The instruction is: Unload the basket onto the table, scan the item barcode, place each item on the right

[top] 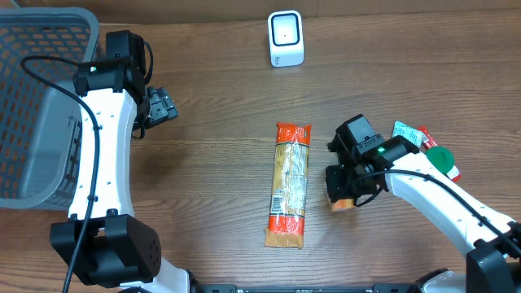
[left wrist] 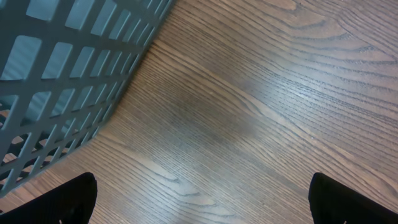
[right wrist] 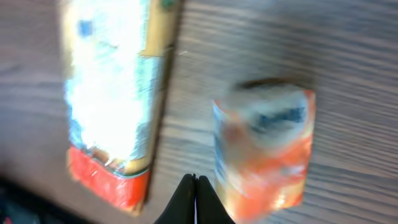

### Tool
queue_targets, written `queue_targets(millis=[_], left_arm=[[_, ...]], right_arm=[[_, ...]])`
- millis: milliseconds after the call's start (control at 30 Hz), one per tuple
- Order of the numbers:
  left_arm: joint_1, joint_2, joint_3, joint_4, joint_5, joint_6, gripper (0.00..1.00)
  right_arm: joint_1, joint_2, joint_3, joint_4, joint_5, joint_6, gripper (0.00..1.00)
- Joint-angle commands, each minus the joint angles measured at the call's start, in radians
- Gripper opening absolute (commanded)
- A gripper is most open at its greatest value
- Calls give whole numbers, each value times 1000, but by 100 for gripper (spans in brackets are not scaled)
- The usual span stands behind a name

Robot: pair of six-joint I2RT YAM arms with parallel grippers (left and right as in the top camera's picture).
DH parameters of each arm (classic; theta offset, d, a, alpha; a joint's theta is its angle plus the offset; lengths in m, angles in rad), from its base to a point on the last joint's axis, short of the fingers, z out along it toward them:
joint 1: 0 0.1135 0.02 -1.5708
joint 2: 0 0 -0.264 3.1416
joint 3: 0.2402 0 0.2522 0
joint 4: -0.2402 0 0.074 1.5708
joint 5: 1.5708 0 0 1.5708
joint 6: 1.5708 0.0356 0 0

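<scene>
Scanning is not yet happening: the small orange packet point(right wrist: 264, 149), likely the item, is lying on the table point(top: 212, 163), right of the long package point(top: 290, 184) and well apart from the white scanner point(top: 286, 38) at the far edge. The right gripper point(right wrist: 194, 186) is hovering beside it, jaws pressed together on nothing (packet looking blurred, glossy, with a blue mark); the left gripper point(top: 160, 107) is hanging spread wide near the basket point(top: 32, 98).

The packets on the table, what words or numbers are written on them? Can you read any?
No text can be read anywhere.
Long packet: print and a white label, too small to read.
Small orange packet: blue marks, too blurred.
Red and green packet: too small.
White scanner: no lettering shows.
</scene>
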Motion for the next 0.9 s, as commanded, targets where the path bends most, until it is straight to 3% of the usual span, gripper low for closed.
queue_targets(millis=[0, 167, 333, 367, 567, 867], left_arm=[[2, 2, 20, -3, 1, 22, 100], [2, 2, 20, -3, 1, 22, 100], [2, 2, 20, -3, 1, 22, 100], [2, 2, 20, -2, 1, 22, 100], [2, 2, 20, -2, 1, 22, 100], [2, 2, 20, -3, 1, 22, 100]], right_arm=[[-7, 3, 3, 11, -82, -66, 4], [-45, 1, 37, 5, -82, -51, 4], [-81, 1, 30, -15, -1, -53, 34], [-81, 1, 26, -23, 20, -53, 35], [-81, 2, -32, -2, 36, -54, 30], [-81, 3, -141, 170, 62, -53, 30]])
